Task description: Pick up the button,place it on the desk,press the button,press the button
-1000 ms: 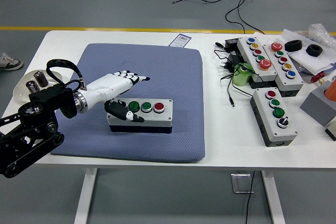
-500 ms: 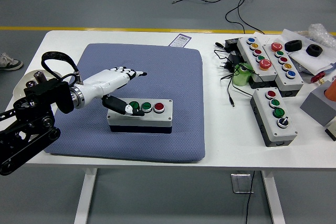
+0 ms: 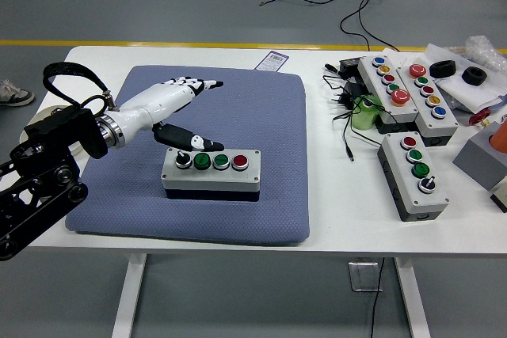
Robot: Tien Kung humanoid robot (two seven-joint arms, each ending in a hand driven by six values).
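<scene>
Left hand [image 3: 176, 98], glossy white shell, fingers [image 3: 207, 84] extended and empty, hovers at ten o'clock of the rectangular grey button box [image 3: 211, 174] on quilted blue mat [image 3: 261, 108].

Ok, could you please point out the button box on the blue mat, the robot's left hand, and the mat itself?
button box [image 3: 211, 176]: head view, grey top face.
left hand [image 3: 176, 101]: head view, middle of the white hand.
blue mat [image 3: 261, 124]: head view, bare patch behind the box.

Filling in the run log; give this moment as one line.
left hand: open, above button box | box: on blue mat | right hand: out of view
</scene>
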